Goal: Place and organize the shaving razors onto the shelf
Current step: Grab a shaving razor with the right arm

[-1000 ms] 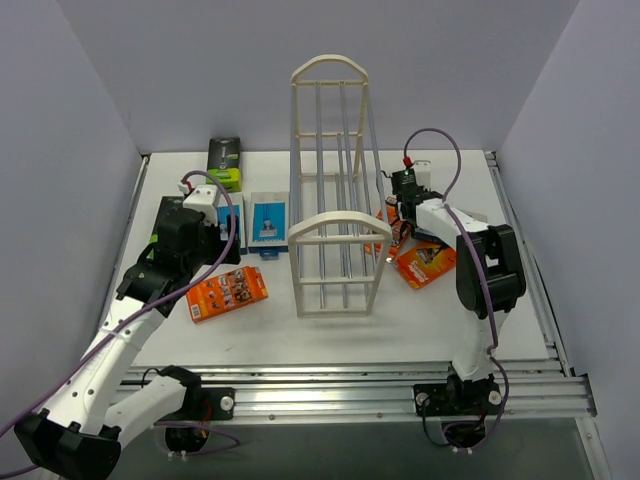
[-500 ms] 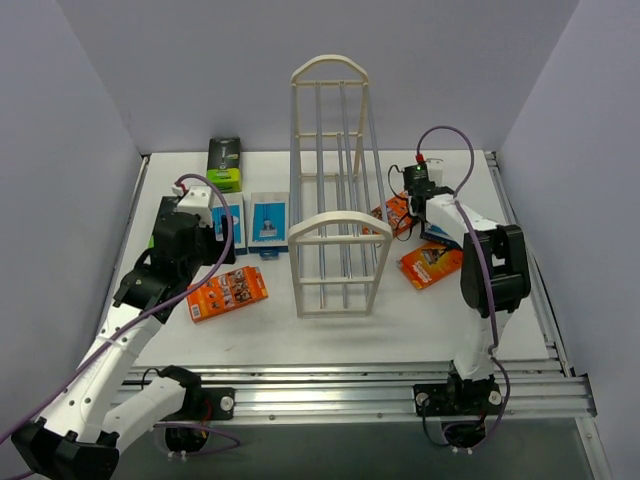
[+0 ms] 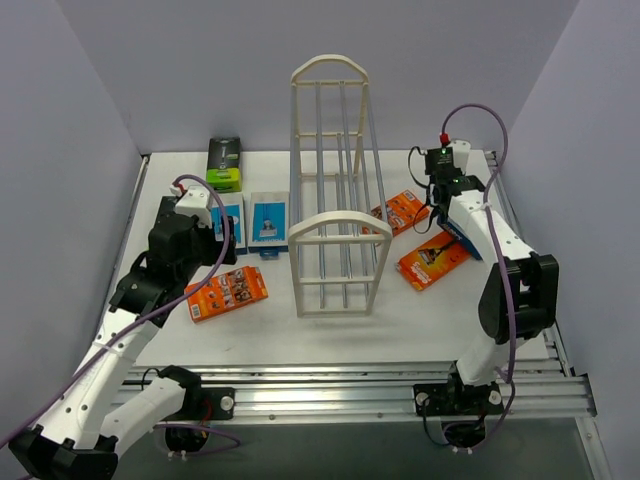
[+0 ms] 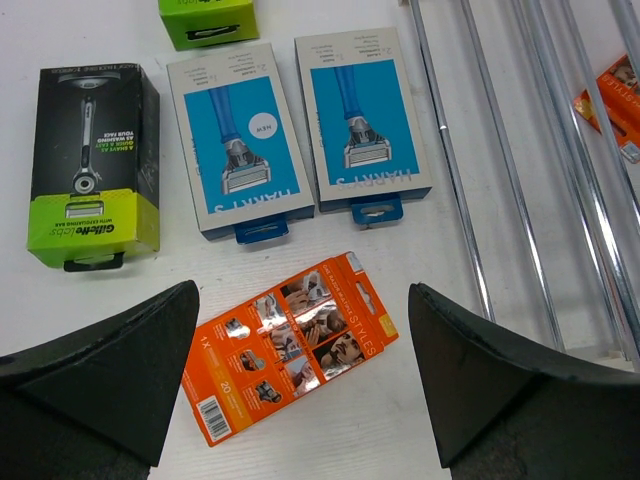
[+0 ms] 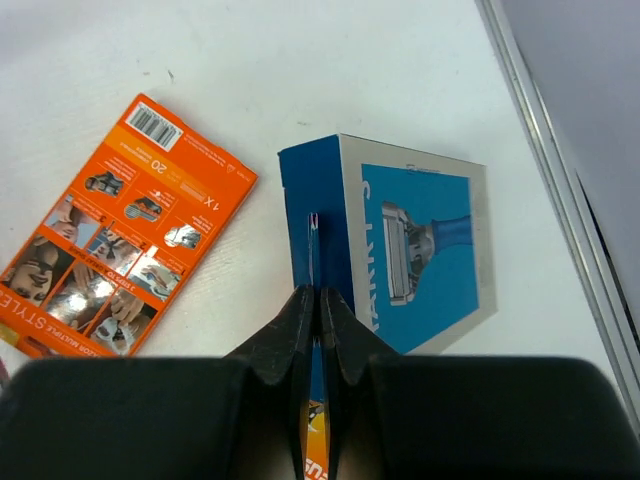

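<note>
- Left gripper [image 4: 303,300]: barely shifted, fingers spread wide, nothing held, hovering over left orange box [image 4: 290,345]
- Blue HARRY'S boxes [image 4: 365,125] at 12 o'clock of it, black-lime box [image 4: 92,160] at 10 o'clock
- Right gripper [image 5: 318,295]: swung away from shelf [image 3: 338,216] toward 1 o'clock, fingers now pinched fully together
- Thin sliver shows between tips, blue box held
- Right blue box [image 5: 415,240] lifted, right orange box [image 5: 120,230] flat on table below
- Judgement: no razors on shelf yet, right grasp likely missed
</note>
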{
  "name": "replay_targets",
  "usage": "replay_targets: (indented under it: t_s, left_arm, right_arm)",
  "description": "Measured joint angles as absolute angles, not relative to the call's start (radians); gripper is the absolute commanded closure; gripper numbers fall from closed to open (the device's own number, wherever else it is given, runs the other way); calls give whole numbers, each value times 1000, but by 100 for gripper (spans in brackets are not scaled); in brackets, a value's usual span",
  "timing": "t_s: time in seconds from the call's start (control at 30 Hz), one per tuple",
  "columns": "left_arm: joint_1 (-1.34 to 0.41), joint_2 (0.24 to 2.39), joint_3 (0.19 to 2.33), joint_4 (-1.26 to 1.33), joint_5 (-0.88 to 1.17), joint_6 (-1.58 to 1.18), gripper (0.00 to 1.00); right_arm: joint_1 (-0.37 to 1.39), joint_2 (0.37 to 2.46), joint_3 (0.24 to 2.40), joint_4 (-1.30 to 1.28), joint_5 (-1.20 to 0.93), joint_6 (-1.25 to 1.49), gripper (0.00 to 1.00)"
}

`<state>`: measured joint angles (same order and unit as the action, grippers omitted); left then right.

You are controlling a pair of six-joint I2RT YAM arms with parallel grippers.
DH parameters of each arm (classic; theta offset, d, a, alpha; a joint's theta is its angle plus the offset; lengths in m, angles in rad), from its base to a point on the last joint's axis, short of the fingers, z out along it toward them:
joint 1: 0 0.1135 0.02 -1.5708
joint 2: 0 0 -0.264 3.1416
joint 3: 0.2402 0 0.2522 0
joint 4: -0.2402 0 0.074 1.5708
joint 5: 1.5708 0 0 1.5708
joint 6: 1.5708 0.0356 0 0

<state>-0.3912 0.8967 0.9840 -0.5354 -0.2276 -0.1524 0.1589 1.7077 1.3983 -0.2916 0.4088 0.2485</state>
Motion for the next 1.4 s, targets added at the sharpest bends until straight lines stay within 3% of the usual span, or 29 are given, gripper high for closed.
replay_targets:
  t_s: [0.47,0.87,1.17,1.4]
  left_arm:
    - [-391,867,984,-525,-159,-154,6]
    - [-391,862,984,-525,-107,-163,6]
    - [-391,862,984,-525,-95,-171,6]
    - [-391,862,984,-518,-88,-172,6]
  right_arm:
    - [160,1626,1523,-419,413,267,100]
    - [160,1618,1797,-552,427,256,100]
    - [163,1614,1969,-574,299,256,100]
    - [181,1562,1985,-545,153,257,100]
